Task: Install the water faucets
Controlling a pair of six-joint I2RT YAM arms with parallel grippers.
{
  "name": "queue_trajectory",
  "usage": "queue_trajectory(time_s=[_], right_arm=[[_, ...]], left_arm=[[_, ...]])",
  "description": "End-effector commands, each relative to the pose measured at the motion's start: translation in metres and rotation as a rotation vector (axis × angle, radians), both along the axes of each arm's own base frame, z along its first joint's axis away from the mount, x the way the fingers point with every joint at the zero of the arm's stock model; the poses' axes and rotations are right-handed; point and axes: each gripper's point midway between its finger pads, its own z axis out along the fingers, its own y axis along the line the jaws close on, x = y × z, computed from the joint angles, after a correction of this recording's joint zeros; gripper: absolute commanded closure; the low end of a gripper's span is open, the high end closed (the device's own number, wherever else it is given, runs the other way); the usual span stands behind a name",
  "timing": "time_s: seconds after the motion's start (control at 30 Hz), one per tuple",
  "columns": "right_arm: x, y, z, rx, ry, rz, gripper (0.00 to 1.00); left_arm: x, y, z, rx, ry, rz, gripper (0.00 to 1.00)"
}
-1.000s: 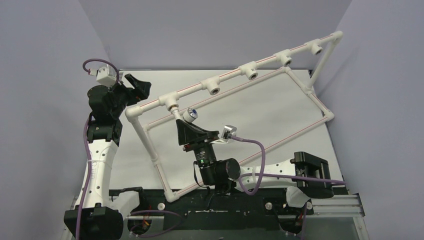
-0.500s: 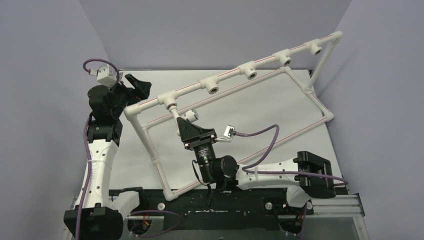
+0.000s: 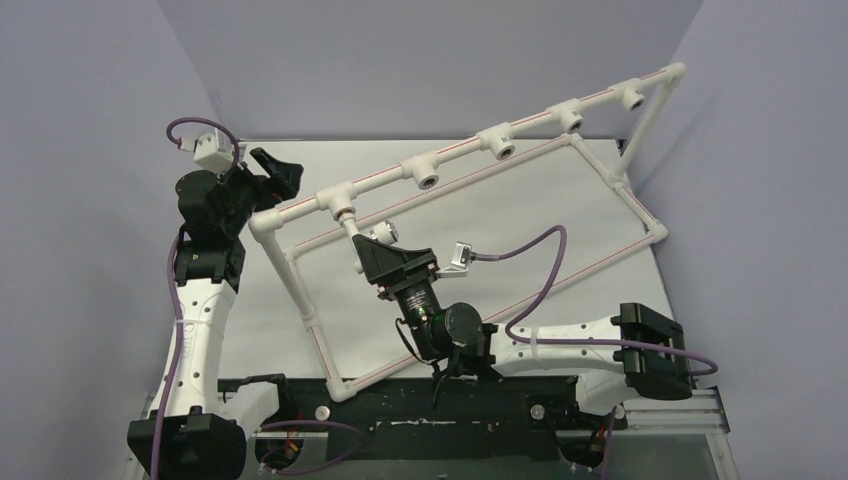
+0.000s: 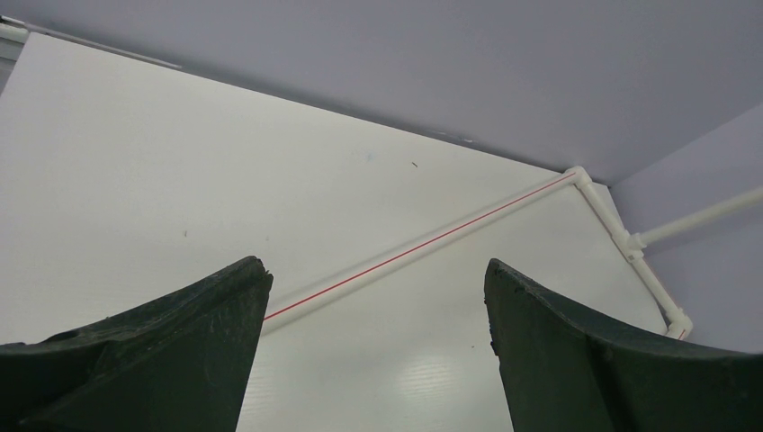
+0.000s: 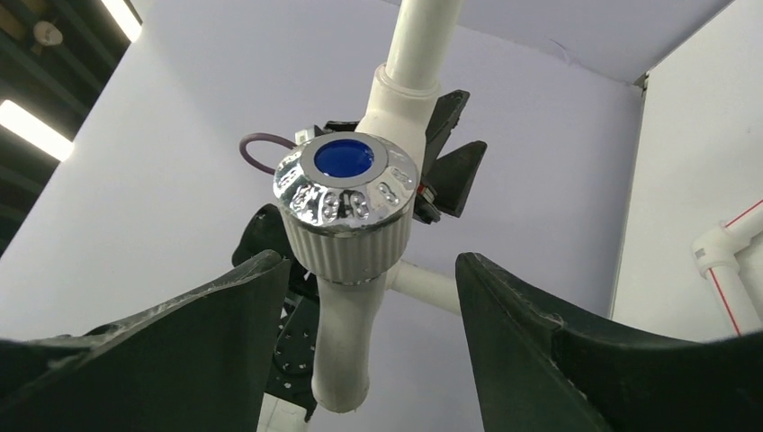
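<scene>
Since only one of the five sockets is filled, we judge the job to be at an early stage. The desk [image 3: 520,230] carries the white pipe frame [image 3: 263,222], whose raised rail slopes from near left to far right. At the frame's left end the left claw [image 4: 378,270] stands wide open with nothing between its jaws. The right claw [image 5: 371,259] sits just near of the rail, its jaws apart on either side of the faucet's knob, holding nothing. The one water faucet [image 5: 346,193] hangs from the leftmost socket, blue-centred knob facing the right wrist camera. We cannot tell how tightly it is threaded in. The other four sockets [image 3: 428,181] further right gape empty, and no second faucet shows in these views.
</scene>
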Motion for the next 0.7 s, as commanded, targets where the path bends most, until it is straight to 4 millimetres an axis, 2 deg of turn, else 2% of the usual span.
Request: queue_trajectory(time_s=[0.0,0.1,0.4,0.67], right_arm=[[-0.006,-0.008,0.016,0.011,-0.038,0.034,0.26],[-0.008,-0.013,0.016,-0.029,-0.059,0.036,0.21],[-0.015,-0.021,0.019,-0.232,-0.134,0.047,0.18],[-0.012,-0.042,0.019,-0.428,-0.192,0.006,0.17]], left_arm=[[0.002,0.001,0.021,0.017,-0.076,0.001,0.13],[0.001,0.000,0.023,0.016,-0.079,0.001,0.13],[0.001,0.001,0.024,0.017,-0.081,0.003,0.13],[0.001,0.000,0.023,0.014,-0.080,-0.001,0.14]])
